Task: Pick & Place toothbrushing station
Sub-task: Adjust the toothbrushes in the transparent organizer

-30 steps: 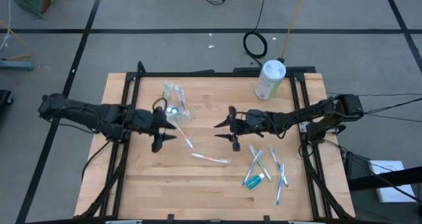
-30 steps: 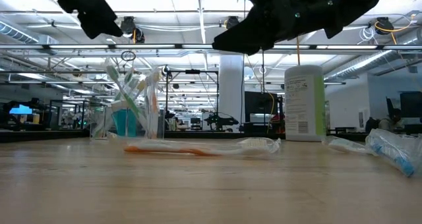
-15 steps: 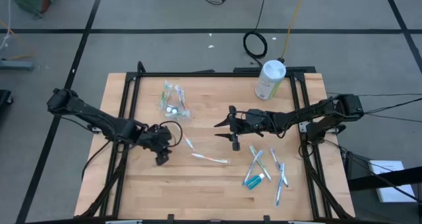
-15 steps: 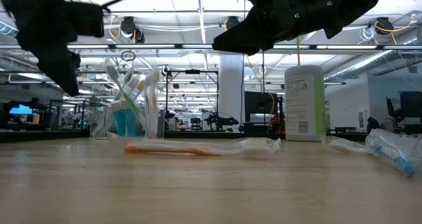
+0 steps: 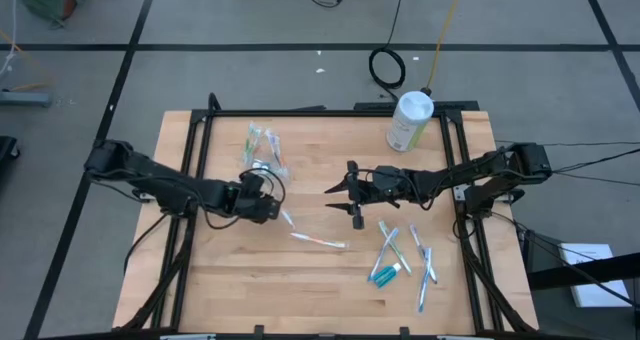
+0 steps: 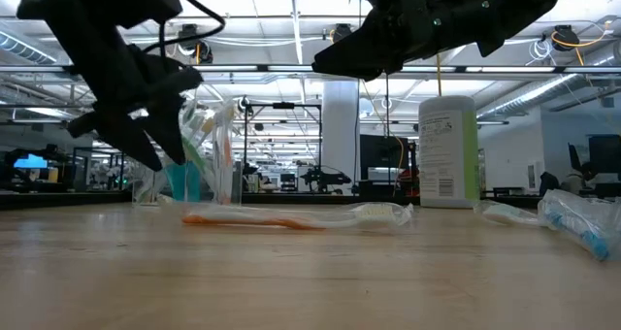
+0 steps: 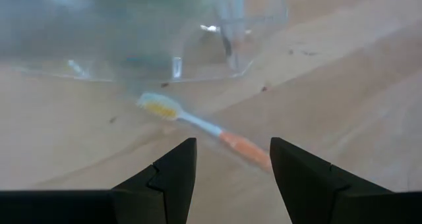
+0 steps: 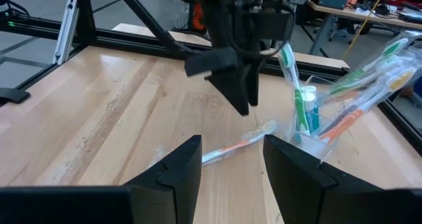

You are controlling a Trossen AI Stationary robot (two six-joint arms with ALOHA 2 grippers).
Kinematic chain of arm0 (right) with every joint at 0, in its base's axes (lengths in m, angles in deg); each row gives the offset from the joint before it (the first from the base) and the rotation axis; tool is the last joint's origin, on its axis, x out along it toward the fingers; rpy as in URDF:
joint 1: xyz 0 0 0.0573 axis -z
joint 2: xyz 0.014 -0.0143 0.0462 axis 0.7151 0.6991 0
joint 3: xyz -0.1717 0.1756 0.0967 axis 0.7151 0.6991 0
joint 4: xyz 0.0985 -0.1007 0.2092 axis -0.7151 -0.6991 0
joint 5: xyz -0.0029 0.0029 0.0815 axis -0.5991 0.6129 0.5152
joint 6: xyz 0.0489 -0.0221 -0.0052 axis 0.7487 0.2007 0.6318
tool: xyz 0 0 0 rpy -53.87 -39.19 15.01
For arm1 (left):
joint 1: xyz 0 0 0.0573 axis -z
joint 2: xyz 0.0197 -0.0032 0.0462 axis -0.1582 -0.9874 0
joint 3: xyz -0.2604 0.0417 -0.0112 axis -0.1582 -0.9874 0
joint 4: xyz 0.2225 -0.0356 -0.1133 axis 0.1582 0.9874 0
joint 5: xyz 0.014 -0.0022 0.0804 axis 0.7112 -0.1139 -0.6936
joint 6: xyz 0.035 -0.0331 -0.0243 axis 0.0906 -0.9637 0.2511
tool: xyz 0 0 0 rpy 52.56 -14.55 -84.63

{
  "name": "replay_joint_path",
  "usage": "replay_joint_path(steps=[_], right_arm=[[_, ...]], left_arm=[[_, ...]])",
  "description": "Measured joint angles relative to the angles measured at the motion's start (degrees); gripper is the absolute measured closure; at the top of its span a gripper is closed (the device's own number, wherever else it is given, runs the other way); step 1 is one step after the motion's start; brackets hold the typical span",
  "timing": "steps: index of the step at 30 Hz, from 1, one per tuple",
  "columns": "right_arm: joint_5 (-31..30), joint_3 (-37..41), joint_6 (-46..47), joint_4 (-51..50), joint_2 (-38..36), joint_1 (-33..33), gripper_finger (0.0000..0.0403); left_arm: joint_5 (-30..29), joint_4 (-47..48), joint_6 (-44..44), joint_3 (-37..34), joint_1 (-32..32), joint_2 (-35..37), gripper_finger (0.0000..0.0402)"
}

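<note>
Wooden table [image 5: 220, 280] — white canister [image 5: 408, 121], loose toothbrush [image 5: 318, 241]

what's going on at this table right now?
Two arms are working a toothbrush tidy-up. The left gripper is open, empty and low over the wood, next to the clear cup of toothbrushes, with a loose orange-handled toothbrush lying just ahead of its fingers. The right gripper hangs open and empty above mid-table. More wrapped toothbrushes lie scattered on the right side, and a white canister stands at the back edge. Nothing is held.
</note>
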Motion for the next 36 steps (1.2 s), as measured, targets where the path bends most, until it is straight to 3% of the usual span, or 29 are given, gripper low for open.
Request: replay_joint_path(steps=[6,11,16,28,36], right_arm=[[0.0,0.0,0.0,-0.01,0.0,0.0,0.0248],[0.0,0.0,-0.02,-0.02,0.02,0.0,0.0248],[-0.02,0.0,-0.33,-0.02,0.02,0.02,0.0248],[-0.02,0.0,-0.44,0.0,0.02,0.02,0.0248],[-0.02,0.0,-0.44,0.0,0.04,0.0,0.0248]], left_arm=[[0.12,-7.19,3.25,0.02,-2.43,-5.72,0.0202],[5.42,-7.41,3.39,0.04,-4.03,-9.86,0.0202],[5.88,-7.35,5.8,0.04,-5.28,-10.62,0.0202],[13.14,-3.24,14.73,2.08,-9.26,-0.64,0.0202],[10.77,9.2,18.76,4.31,-11.88,10.47,0.0202]])
